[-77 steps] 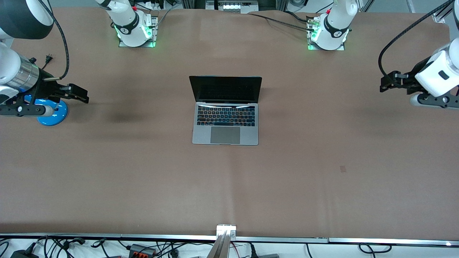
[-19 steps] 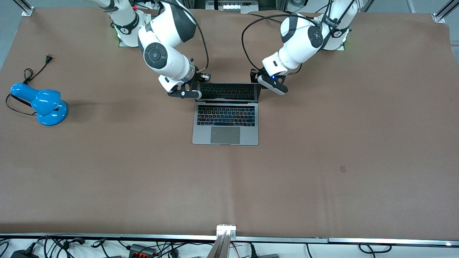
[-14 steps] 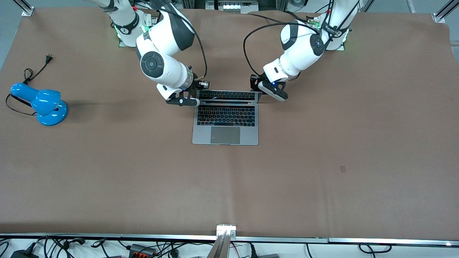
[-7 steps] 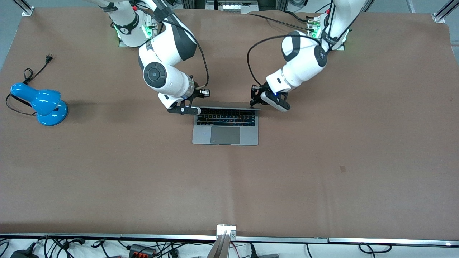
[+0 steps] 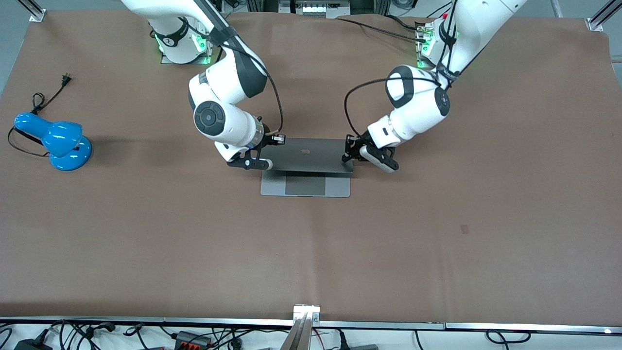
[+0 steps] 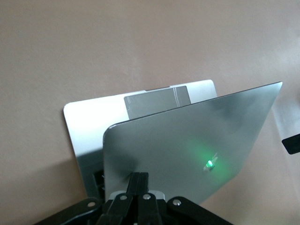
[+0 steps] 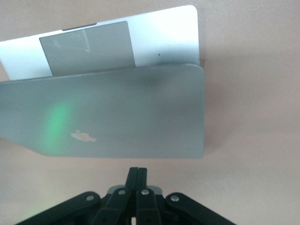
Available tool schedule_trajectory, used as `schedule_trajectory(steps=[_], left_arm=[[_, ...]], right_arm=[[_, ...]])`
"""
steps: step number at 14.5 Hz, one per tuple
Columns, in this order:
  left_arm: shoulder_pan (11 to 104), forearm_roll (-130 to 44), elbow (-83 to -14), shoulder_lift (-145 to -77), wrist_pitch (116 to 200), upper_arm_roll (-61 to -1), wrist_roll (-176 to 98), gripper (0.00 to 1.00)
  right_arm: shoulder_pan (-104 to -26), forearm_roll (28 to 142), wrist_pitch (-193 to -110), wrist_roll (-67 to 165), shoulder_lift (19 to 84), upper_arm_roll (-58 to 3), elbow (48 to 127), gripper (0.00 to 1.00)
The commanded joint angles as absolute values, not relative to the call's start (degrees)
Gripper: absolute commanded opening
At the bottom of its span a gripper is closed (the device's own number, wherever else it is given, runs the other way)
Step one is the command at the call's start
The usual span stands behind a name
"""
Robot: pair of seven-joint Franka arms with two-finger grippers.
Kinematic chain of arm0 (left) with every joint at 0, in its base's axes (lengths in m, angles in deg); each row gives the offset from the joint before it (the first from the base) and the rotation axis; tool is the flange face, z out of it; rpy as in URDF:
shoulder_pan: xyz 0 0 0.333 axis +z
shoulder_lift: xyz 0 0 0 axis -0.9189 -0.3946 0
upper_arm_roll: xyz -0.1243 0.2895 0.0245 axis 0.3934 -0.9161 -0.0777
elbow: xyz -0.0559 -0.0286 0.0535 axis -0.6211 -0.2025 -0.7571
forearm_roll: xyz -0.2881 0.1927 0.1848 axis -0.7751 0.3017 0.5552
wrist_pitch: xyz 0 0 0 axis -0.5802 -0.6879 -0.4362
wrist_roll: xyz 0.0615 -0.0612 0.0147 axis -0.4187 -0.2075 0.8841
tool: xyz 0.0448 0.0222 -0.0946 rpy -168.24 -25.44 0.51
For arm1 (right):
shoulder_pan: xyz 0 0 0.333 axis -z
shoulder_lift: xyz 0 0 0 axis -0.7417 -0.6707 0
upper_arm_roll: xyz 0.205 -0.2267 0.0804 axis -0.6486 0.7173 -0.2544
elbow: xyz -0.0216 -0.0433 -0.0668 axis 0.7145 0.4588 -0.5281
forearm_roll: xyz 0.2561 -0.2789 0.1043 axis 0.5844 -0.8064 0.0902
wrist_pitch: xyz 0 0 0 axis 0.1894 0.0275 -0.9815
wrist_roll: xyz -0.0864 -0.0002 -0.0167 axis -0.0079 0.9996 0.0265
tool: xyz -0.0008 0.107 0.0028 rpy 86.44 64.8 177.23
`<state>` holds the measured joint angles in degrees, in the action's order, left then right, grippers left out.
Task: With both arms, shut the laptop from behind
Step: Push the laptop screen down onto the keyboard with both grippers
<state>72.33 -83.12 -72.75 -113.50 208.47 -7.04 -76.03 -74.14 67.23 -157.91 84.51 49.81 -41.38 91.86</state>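
The silver-grey laptop point(image 5: 305, 187) sits mid-table. Its lid point(image 5: 306, 154) leans low over the keyboard, so only the trackpad strip shows. My left gripper point(image 5: 348, 150) is shut with nothing between its fingers. It rests on the back of the lid near the corner toward the left arm's end, and its fingertips point(image 6: 139, 180) touch the lid point(image 6: 197, 140). My right gripper point(image 5: 278, 140) is shut and empty by the lid's hinge-side corner toward the right arm's end. Its fingertips point(image 7: 137, 174) sit just off the lid point(image 7: 117, 112), which bears the apple logo.
A blue desk lamp point(image 5: 53, 141) with a black cord stands near the right arm's end of the brown table point(image 5: 311, 253). Cables run by the arm bases along the table's farthest edge.
The lid has swung down from near upright to low over the keyboard. Both shut grippers have moved with it, downward and toward the front camera.
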Motion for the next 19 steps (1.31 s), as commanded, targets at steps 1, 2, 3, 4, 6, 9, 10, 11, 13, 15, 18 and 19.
schedule_trajectory(steps=[1,2,3,4,6,9,10,11,13,15,18,19], left_arm=[[72.3,-83.75,-68.97,-117.53,209.4,-7.57,-79.8,0.01],[72.3,-83.75,-68.26,-118.67,209.4,-7.66,-79.8,0.01],[72.12,-83.75,-67.74,-119.9,209.4,-8.1,-79.8,0.01],[71.6,-83.66,-67.21,-120.61,209.4,-9.06,-79.8,0.01],[70.98,-83.66,-65.72,-122.71,209.4,-9.68,-79.8,0.01],[70.63,-83.66,-63.69,-125.7,209.4,-9.95,-79.89,0.01],[70.63,-83.66,-62.99,-126.76,209.4,-10.12,-79.89,0.01],[70.54,-83.57,-62.64,-127.9,209.4,-10.47,-79.89,0.01],[69.23,-83.48,-61.5,-130.18,209.4,-11.79,-81.99,0.01],[68.17,-83.48,-60.88,-131.16,209.4,-12.76,-82.26,0.01],[68.08,-83.48,-60.87,-131.6,209.4,-13.38,-82.35,0.01],[68.08,-83.48,-60.87,-131.6,209.4,-13.38,-82.35,0.01]], right_arm=[[-73.02,66.15,-159.02,82.49,47.5,-41.71,90.27,0.0],[-73.02,65.89,-159.63,82.31,46.79,-41.71,90.27,0.0],[-73.02,65.36,-160.68,81.7,45.92,-41.71,90.27,0.0],[-72.93,65.36,-161.3,81.34,45.04,-41.71,90.27,0.0],[-72.93,65.27,-163.32,81.08,42.75,-41.71,89.48,0.0],[-73.02,65.27,-163.77,79.23,38.19,-41.71,86.23,0.0],[-73.1,65.27,-163.77,79.23,37.3,-41.71,85.79,0.0],[-73.1,65.18,-163.86,79.14,36.86,-41.71,85.7,0.0],[-73.02,64.22,-163.86,78.71,35.8,-41.71,85.17,0.0],[-73.02,63.6,-164.56,78.7,34.57,-41.71,84.9,0.0],[-73.02,63.6,-165.62,78.62,33.69,-41.71,84.9,0.0],[-73.02,63.69,-165.62,78.62,33.69,-41.71,84.82,0.0]])
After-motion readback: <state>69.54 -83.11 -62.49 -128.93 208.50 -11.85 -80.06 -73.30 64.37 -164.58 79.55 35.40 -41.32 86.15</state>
